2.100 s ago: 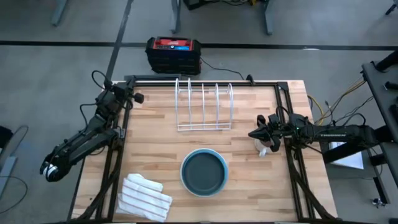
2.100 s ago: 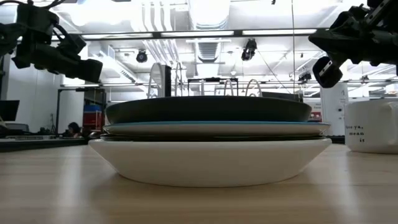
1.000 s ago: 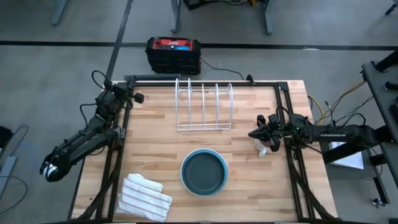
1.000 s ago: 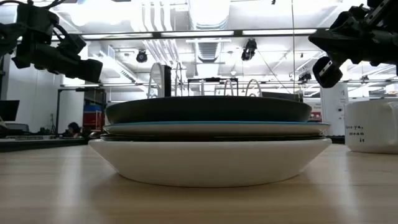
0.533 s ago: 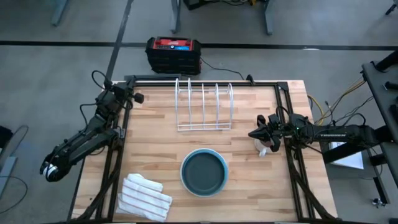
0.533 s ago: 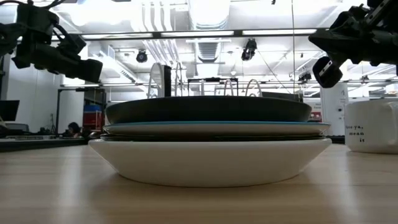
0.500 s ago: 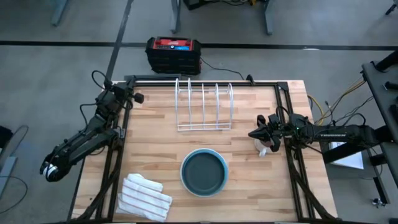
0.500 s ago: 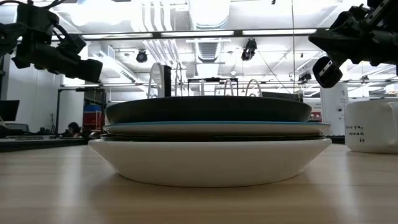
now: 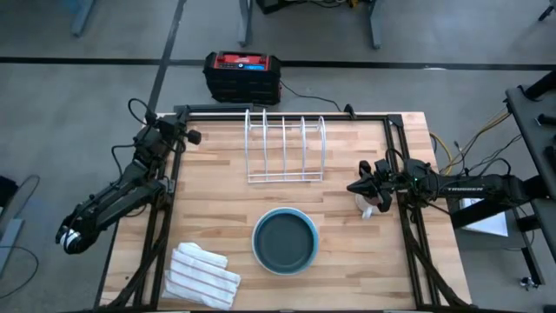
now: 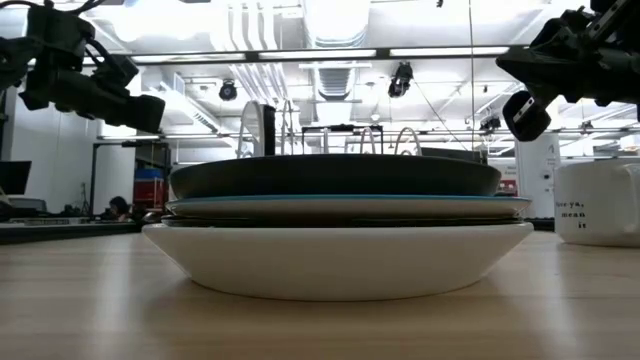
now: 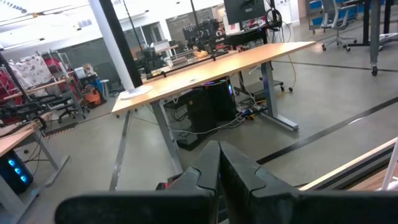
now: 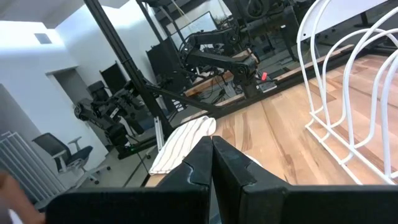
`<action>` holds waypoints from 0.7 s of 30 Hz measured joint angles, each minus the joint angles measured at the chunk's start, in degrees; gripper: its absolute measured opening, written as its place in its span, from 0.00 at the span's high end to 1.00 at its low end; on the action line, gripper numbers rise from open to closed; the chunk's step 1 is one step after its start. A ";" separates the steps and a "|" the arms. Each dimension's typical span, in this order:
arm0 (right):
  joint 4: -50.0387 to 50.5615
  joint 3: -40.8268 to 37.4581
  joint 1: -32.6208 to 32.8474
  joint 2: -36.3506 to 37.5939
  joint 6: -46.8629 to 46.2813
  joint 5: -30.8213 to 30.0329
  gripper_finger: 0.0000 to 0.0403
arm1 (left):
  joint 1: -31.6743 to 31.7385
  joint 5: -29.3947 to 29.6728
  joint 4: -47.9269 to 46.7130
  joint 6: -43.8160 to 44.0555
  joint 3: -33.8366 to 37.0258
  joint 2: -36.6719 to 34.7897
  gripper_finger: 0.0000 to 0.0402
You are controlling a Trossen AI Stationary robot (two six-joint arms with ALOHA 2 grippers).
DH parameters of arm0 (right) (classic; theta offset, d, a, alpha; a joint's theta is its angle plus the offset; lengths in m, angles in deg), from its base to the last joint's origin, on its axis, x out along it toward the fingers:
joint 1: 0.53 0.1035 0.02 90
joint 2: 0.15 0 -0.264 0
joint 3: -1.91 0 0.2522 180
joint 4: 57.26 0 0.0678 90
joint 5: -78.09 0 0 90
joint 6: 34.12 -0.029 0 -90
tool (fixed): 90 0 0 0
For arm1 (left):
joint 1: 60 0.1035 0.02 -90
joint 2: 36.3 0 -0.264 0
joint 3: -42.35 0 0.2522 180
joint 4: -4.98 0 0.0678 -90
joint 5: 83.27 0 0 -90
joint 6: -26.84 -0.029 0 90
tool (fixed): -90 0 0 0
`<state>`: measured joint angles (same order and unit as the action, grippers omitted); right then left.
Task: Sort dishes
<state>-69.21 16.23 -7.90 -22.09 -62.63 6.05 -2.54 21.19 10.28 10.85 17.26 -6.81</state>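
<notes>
Hovering at the table's right edge, the right gripper (image 9: 354, 188) has its fingers (image 12: 208, 163) pressed flat together, nothing between them, poised just beside the white mug (image 9: 368, 203) and pointing in toward the rack (image 9: 285, 148). Over on the far-left corner of the table, the left gripper (image 9: 181, 123) is clamped tight on empty air too, its fingers (image 11: 219, 167) meeting with no gap, aimed past the back edge at the room beyond. Now the dishes (image 9: 285, 241): one stack, lying flat in front of the rack toward the near edge, dark blue-grey plate (image 10: 335, 176) on top, a light blue rim (image 10: 345, 207) showing under it, a white bowl-shaped dish (image 10: 338, 259) at the bottom; whatever sits between is hidden from the side. Round as they are, they have no long axis, and all face upward. Bare wood lies between rack and stack, and more to either side of the stack. A folded striped cloth (image 9: 202, 276) sits at the near-left corner, well apart from the stack. The rack's wire slots stand upright and vacant, loops running left to right across the table.
</notes>
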 joint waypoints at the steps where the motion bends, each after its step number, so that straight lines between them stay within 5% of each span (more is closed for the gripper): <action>1: 0.00 0.00 0.00 0.00 0.00 0.00 1.00 | 0.01 0.00 -0.01 0.00 0.00 0.00 1.00; 21: -0.68 0.01 -0.02 0.01 0.00 0.00 1.00 | 0.00 0.00 0.44 0.35 0.00 0.00 1.00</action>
<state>-69.89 16.24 -7.93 -22.09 -62.63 6.05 -2.54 21.19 10.72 11.20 17.26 -6.81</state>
